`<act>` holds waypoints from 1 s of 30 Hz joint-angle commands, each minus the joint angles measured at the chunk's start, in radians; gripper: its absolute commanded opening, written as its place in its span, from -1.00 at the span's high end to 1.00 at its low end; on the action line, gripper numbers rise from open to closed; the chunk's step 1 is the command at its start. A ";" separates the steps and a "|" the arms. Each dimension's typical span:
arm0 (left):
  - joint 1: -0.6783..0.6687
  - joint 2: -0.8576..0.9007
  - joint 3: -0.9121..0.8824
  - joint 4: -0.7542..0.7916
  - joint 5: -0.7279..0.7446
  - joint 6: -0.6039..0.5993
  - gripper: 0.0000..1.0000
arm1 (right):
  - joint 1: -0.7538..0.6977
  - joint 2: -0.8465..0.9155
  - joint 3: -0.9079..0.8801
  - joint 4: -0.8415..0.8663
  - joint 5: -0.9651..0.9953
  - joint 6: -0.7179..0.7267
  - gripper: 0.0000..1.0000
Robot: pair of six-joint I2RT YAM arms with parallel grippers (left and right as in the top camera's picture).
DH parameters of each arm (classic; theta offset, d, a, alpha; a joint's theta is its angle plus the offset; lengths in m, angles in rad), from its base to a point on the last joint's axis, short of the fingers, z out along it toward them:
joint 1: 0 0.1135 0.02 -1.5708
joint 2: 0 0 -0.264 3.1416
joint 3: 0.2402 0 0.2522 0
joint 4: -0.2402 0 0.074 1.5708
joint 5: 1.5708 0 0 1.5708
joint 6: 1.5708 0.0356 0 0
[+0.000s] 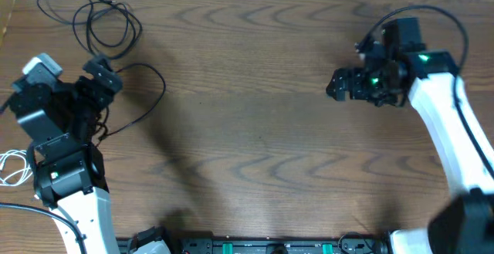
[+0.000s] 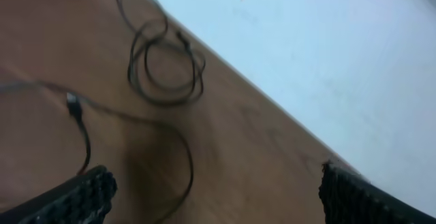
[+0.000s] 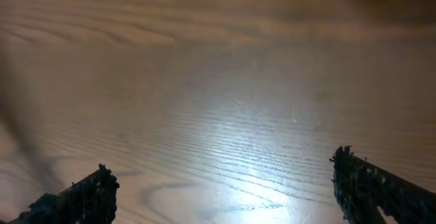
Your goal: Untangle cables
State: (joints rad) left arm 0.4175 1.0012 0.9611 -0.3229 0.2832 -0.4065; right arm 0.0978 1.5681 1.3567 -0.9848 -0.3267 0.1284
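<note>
Ridged black pads [image 2: 76, 195] at the bottom corners of the left wrist frame: left jaws spread wide, released, clasping nothing. Just past them, left of centre, a black cord [image 2: 191, 173] arcing over the wooden surface [image 2: 259, 149], its plug [image 2: 71, 103] near the left edge. Farther up, the second black cord [image 2: 167, 101] in loose overlapping loops near the surface's edge.

Same story in the right wrist frame (only bare wood ahead): right jaws parted fully around empty air, pads [image 3: 71, 200] touching nothing.

From overhead, white cord [image 1: 15, 165] at the far left edge, apart from both black ones.

Judged late in the sorting: cords seemingly separate, though one partly hidden under the left arm [image 1: 62, 123]. Next, probably a pinch on one strand of the looped cord, then a slow outward draw to open its coils.
</note>
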 commanded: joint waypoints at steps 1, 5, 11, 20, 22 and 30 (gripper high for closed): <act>-0.003 0.001 0.003 -0.041 0.012 0.021 -0.96 | 0.011 -0.101 0.022 -0.005 -0.012 -0.031 -0.98; -0.003 0.025 0.003 -0.090 0.012 0.021 -0.96 | 0.010 -0.202 0.022 -0.029 0.008 -0.031 -0.99; -0.003 0.072 0.003 -0.111 0.012 0.021 -0.95 | 0.010 -0.320 0.022 -0.094 0.091 -0.030 -0.99; -0.003 0.134 0.003 -0.111 0.013 0.009 -0.95 | 0.010 -0.392 0.022 -0.151 0.112 -0.029 -0.99; -0.003 0.145 0.003 -0.111 0.012 0.009 -0.96 | 0.010 -0.392 0.022 -0.151 0.112 -0.029 -0.98; -0.003 0.183 0.003 -0.111 0.012 0.010 -0.96 | 0.010 -0.392 0.022 -0.134 0.112 -0.029 -0.98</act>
State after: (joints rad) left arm 0.4168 1.1728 0.9611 -0.4324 0.2867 -0.3988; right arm 0.0978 1.1828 1.3624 -1.1229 -0.2268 0.1101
